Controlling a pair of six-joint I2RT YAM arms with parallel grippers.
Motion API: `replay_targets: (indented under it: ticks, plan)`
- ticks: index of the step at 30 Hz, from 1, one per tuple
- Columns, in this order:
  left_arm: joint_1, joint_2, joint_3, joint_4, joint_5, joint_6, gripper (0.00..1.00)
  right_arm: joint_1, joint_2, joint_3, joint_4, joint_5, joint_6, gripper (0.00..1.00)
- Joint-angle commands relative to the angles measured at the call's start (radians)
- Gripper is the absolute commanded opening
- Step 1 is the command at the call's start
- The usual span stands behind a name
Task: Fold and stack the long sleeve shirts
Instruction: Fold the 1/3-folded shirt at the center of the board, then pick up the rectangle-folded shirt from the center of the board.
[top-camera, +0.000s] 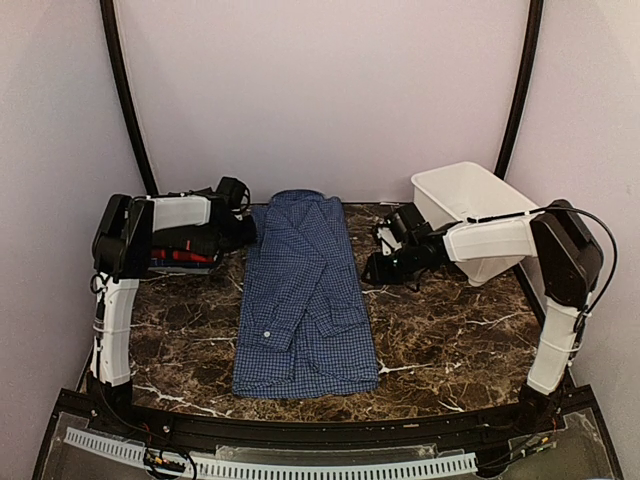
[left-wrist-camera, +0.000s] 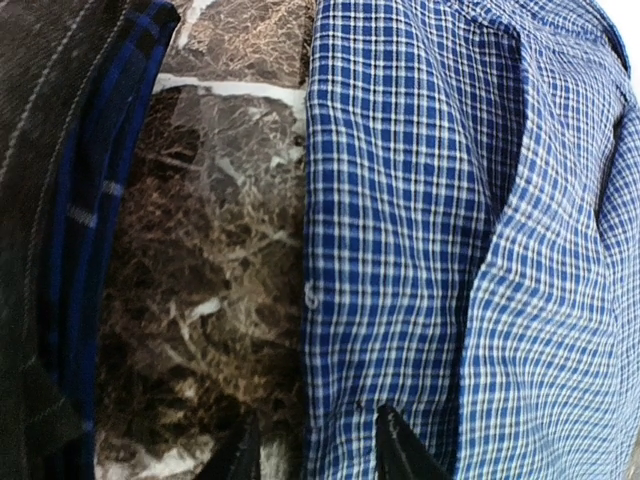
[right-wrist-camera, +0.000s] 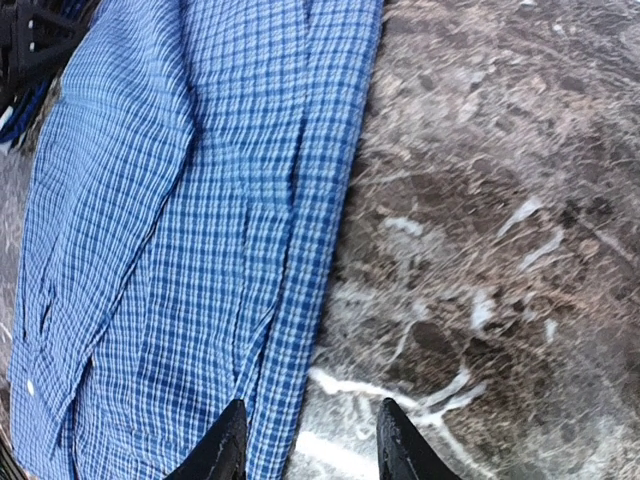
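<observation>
while both pairs of jaws stand partly open with nothing in them, i have the left gripper (left-wrist-camera: 318, 452) low over the left long edge of the blue checked shirt (left-wrist-camera: 420, 250), and that edge runs up between its two dark tips. the right gripper (right-wrist-camera: 310, 445) mirrors it on the other side: the shirt's right long edge lies just inside its left tip, and bare stone sits under the rest of the gap. the shirt lies flat and lengthwise down the middle of the marble table (top-camera: 450, 340), collar at the far end and sleeves folded in over the body. left of it is a narrow strip of bare marble, then the dark checked shirt (left-wrist-camera: 50, 200), with a sliver of red cloth (top-camera: 178, 257) under the left arm. to the right i have wide open marble, bounded at the far corner by the white basket (top-camera: 470, 195). the shirt's near hem stops short of the table's front edge.
</observation>
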Motion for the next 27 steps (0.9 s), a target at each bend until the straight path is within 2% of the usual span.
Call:
replay_targets:
  ticks: [1, 6, 11, 18, 24, 27]
  plan:
    - [-0.012, -0.143, -0.018, -0.083, -0.021, 0.031, 0.41, 0.049, -0.054, -0.03, -0.018, -0.01, -0.022, 0.41]
    - [-0.051, -0.317, -0.196, -0.073, -0.019, 0.033, 0.44, 0.099, -0.095, -0.083, -0.033, -0.021, -0.015, 0.41]
    - [-0.093, -0.493, -0.513, 0.011, 0.052, -0.026, 0.44, 0.134, -0.155, -0.167, -0.019, -0.047, 0.019, 0.41]
    - [-0.189, -0.702, -0.824, 0.058, 0.077, -0.136, 0.42, 0.181, -0.241, -0.283, 0.019, -0.062, 0.074, 0.41]
    - [-0.261, -0.866, -1.025, 0.103, 0.109, -0.226, 0.41, 0.233, -0.311, -0.371, 0.049, -0.061, 0.116, 0.41]
    - [-0.293, -0.916, -1.078, 0.103, 0.107, -0.259, 0.41, 0.243, -0.33, -0.411, 0.075, -0.068, 0.137, 0.41]
